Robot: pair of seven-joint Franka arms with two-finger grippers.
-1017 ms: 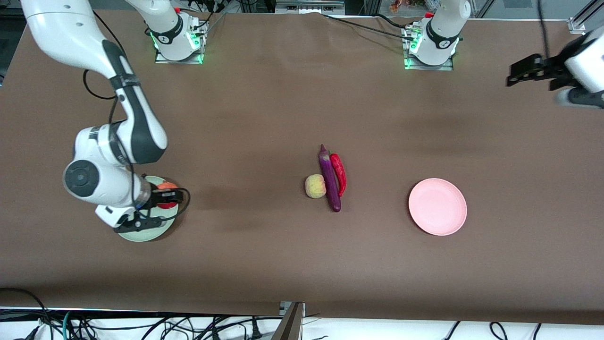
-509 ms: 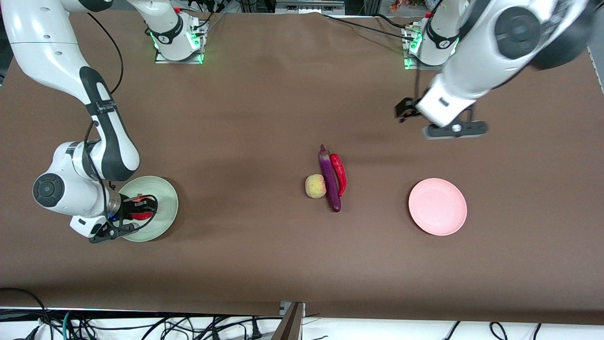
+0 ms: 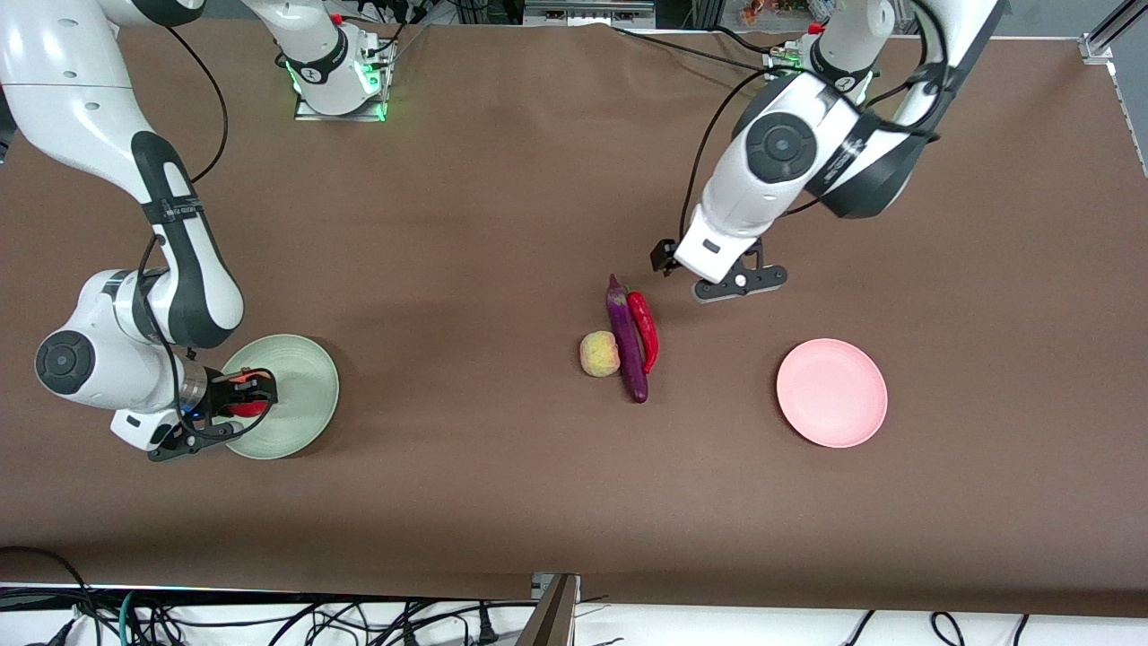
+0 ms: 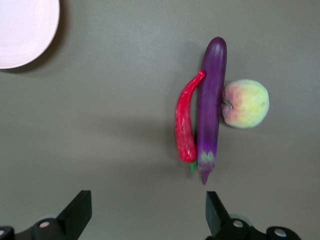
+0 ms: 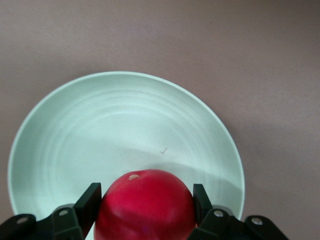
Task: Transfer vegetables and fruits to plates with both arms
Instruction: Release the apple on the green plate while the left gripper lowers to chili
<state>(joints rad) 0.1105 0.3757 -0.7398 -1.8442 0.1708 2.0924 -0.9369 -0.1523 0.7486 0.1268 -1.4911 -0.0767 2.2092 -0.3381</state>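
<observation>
The red fruit [image 5: 145, 205] sits gripped between the fingers of the right gripper [image 3: 235, 401], held over the edge of the green plate [image 3: 300, 404] that lies toward the right arm's end of the table; in the right wrist view the fruit hangs over the plate's rim rather than its middle, so the sound course, I judge, is to carry it inward until it is over the flat centre, lower it close to the surface, and only then part the fingers, since a round fruit let go at the sloping rim is likely to roll off onto the table; the peach [image 3: 599, 353], the eggplant [image 3: 627, 341] and the chili [image 3: 644, 330] lie together near the middle of the table, the eggplant touching the peach on one flank and the chili on the other, all three not yet moved; the left gripper [image 4: 145, 217] hovers over the bare table just beside the stem ends of the chili and eggplant, its fingers spread wide and holding nothing; for its pick the chili seems the easier target, being on the outside of the row; the pink plate [image 3: 832, 392] waits empty toward the left arm's end.
</observation>
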